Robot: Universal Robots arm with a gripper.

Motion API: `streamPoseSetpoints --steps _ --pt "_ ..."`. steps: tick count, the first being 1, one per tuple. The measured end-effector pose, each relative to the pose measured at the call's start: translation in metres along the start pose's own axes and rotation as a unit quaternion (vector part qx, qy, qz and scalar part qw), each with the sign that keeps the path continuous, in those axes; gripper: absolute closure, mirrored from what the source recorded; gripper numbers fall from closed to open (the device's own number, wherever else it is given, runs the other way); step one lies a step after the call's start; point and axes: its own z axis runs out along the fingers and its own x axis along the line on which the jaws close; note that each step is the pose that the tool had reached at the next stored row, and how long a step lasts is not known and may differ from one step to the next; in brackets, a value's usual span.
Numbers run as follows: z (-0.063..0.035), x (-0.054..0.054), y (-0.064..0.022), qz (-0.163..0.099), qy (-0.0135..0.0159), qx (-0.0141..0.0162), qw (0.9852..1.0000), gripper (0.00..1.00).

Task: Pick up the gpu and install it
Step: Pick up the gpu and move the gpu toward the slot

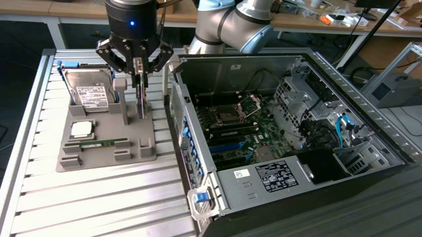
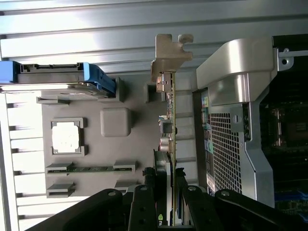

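Observation:
The gpu (image 1: 141, 96) stands on its edge over the grey holder tray (image 1: 135, 154), beside the open computer case (image 1: 300, 66). It is a thin dark card. My gripper (image 1: 138, 74) comes straight down on its top edge and is shut on it. In the wrist view the gpu (image 2: 169, 120) runs edge-on away from my gripper (image 2: 166, 195), and its silver end bracket (image 2: 169, 50) is at the far end. Black fingers (image 2: 142, 202) sit on both sides of the card. Whether its lower edge still touches the tray I cannot tell.
On the tray lie a hard drive (image 1: 90, 91) with a white label, a square processor (image 1: 82, 129) and a green RAM stick (image 1: 102, 143). The case lies open on the exterior view's right with its motherboard (image 1: 240, 126) exposed. The case's perforated wall (image 2: 226, 144) stands close beside the card.

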Motion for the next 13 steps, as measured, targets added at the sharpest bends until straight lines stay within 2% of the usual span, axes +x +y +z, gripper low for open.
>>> streamPoseSetpoints --steps 13 --pt "-0.0027 -0.0001 0.0001 0.0 0.0 0.0 1.0 0.73"
